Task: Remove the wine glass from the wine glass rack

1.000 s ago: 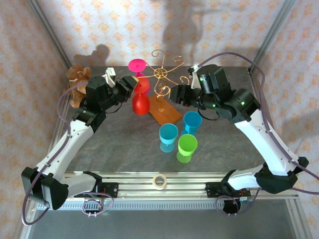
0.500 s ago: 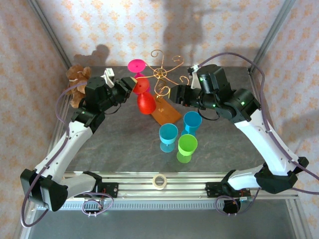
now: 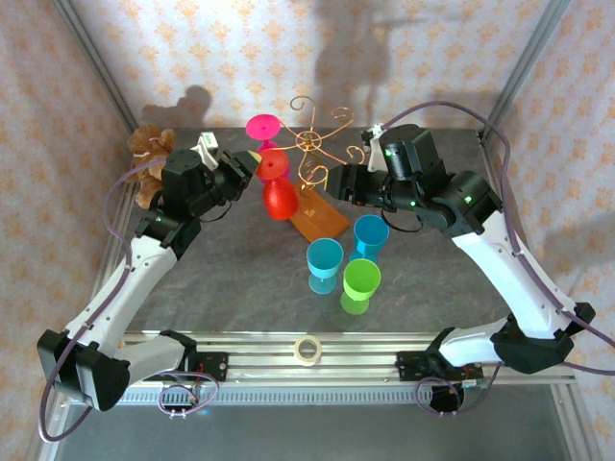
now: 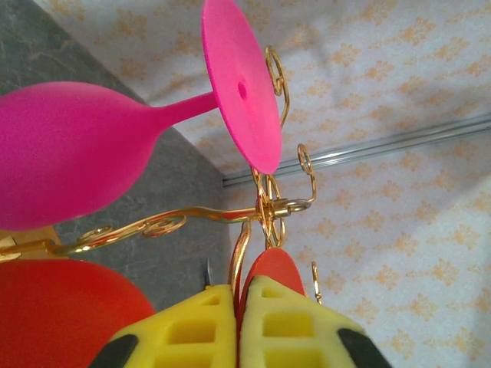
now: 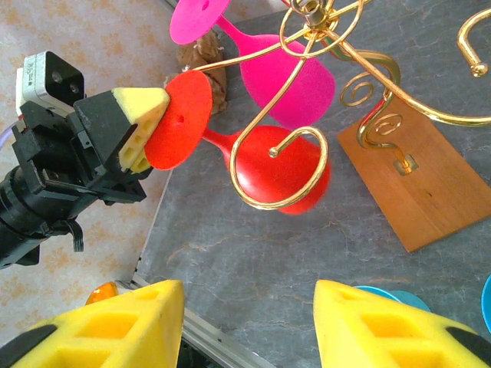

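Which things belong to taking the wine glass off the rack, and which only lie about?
Job: red wine glass, wine glass rack, left gripper shut on the glass's foot.
Lying about: pink wine glass on the rack, two blue cups, green cup, tape roll, plush toy.

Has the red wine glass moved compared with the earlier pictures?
Yes. In the top view the bowl of the red wine glass has swung slightly right, toward the base of the wine glass rack.

Was lit brightly and evenly from the near side, with soft shadows thrown up the back wall (image 3: 240, 48).
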You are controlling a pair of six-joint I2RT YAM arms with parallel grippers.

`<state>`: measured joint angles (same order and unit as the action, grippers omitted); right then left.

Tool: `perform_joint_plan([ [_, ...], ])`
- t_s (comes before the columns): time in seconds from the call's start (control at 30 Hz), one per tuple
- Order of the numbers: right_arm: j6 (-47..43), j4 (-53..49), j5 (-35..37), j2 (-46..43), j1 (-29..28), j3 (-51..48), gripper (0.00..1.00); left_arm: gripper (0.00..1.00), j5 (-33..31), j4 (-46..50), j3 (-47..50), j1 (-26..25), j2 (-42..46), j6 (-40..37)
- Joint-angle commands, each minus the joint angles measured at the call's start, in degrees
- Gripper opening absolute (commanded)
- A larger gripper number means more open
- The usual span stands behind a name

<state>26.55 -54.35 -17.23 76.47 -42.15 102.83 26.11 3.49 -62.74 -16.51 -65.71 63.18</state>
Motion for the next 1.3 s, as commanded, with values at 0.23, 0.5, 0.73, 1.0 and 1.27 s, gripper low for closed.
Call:
perform_joint_plan([
  [0.23,-0.03,0.92,-0.41,0.69,0.32,1.76,0.49,0.00,-2.26,-3.13,-0.10,0.07,1.53,-1.13],
  [0.5,-0.21,0.82,-1.21,1.45,0.32,2.33,0.49,0.09,-3.17,-2.70,0.68,0.70,2.24,-0.12],
  [0.73,-0.56,0.65,-1.74,1.84,0.32,2.55,0.49,0.15,-4.00,-2.20,1.79,0.84,3.76,-0.11],
  [1.0,-0.47,0.73,-1.92,1.98,0.32,2.51,0.49,0.14,-3.82,-2.19,1.44,0.87,3.86,-0.42],
  [1.27,-0.41,0.32,-1.73,2.28,0.33,3.19,0.49,0.00,-2.80,-3.66,1.51,0.87,3.13,0.10],
])
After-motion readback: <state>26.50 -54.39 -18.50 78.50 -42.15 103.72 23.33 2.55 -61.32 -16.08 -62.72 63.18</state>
